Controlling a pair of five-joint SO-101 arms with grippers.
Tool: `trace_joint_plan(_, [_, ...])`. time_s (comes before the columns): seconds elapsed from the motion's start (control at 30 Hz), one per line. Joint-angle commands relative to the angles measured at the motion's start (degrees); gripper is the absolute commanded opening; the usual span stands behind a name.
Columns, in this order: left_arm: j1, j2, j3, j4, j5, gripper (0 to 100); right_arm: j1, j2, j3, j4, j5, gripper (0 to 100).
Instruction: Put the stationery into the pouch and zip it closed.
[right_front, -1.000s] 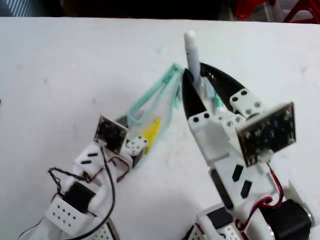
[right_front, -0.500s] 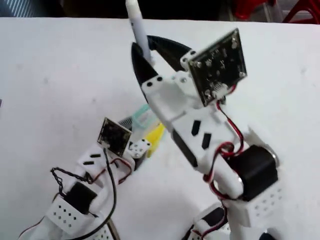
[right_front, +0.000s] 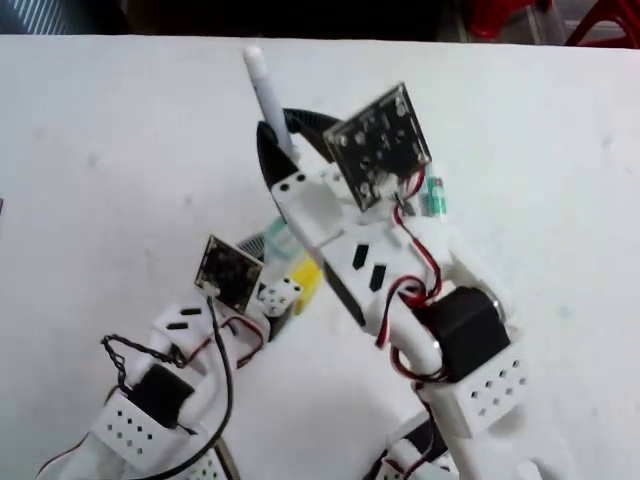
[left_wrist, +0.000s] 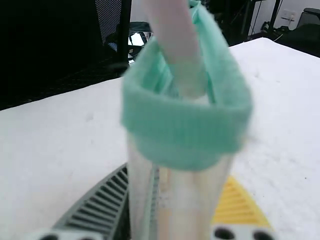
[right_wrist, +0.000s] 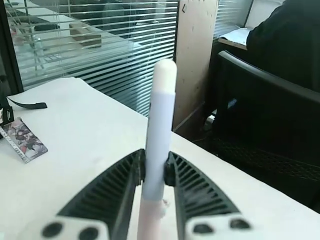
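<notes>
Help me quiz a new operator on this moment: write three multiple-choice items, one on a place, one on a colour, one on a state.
1. Where is the lower end of the white pen?
A) lying flat on the table
B) in the open mouth of the pouch
C) underneath the pouch

2. What colour is the pouch's rim?
A) red
B) black
C) mint green

3. What state is the right gripper in?
A) shut on the white pen
B) open and empty
C) shut on the pouch

Answers:
1 B: the left wrist view shows the pen passing inside the rim.
2 C: the fabric band around the mouth is mint green.
3 A: the right wrist view shows its jaws clamped against the pen's sides.
</notes>
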Motion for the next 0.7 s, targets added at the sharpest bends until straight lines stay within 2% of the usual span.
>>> trace_joint_plan(0.0, [0.66, -0.48, -0.79, 0.0, -0.35, 18, -0.04, -6.02, 4.22, -2.86, -0.26, 1.6])
trace_joint_plan(0.27, [-2.68, -0.48, -2.02, 0.18, 0.0, 18, 0.04, -10.24, 6.24, 2.24, -0.09, 1.6])
trace_joint_plan(0.5, [-3.03, -0.48, -2.02, 0.18, 0.0, 18, 6.9, -10.07, 6.59, 3.47, -0.09, 1.7])
trace_joint_plan(0.67, [-2.86, -0.48, -1.93, 0.26, 0.0, 18, 7.52, -6.73, 7.12, 6.99, -0.35, 1.8])
